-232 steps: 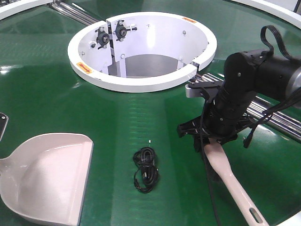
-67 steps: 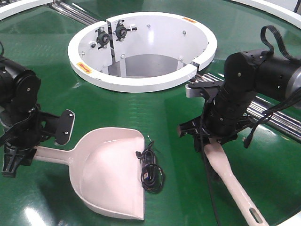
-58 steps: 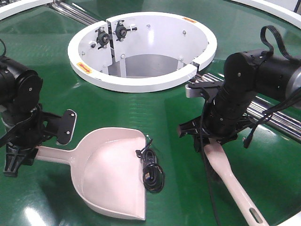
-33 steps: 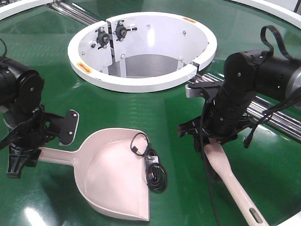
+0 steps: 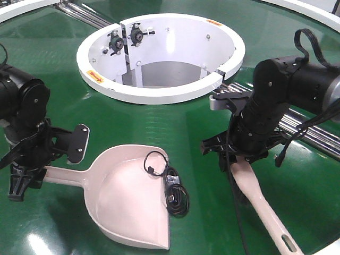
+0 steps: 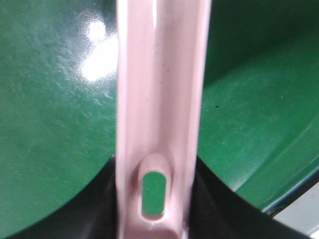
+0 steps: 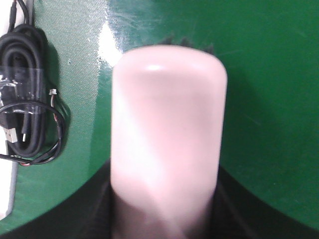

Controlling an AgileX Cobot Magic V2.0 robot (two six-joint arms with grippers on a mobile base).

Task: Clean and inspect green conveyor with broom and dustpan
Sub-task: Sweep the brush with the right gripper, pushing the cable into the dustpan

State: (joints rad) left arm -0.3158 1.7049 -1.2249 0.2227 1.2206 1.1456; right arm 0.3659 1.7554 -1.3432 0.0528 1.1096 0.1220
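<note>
The green conveyor (image 5: 159, 122) fills the front view, with its white ring hub (image 5: 159, 94) at the back. On its handle (image 6: 159, 99), beside the slot hole (image 6: 153, 194), my left gripper (image 5: 31, 171) is shut, and the dustpan (image 5: 125, 204) lies flat with its mouth to the right. A coiled black cable (image 5: 172, 192) lies across the pan's front lip, one loop inside the scoop. My right gripper (image 5: 240, 159) is shut on the broom (image 5: 261, 208), near its wide head (image 7: 167, 134). The cable (image 7: 27, 99) is left of that head.
Silver rollers (image 5: 305, 130) run behind the right arm, and more (image 5: 85, 13) show at the top left. Black bearing blocks (image 5: 125, 38) sit inside the hub. The conveyor's white outer rim (image 5: 313, 11) curves across the top right.
My left arm came into view holding the dustpan and pushed it right, under the cable. The cable shifted slightly right, and one loop now lies inside the scoop. The right arm and broom stayed still.
</note>
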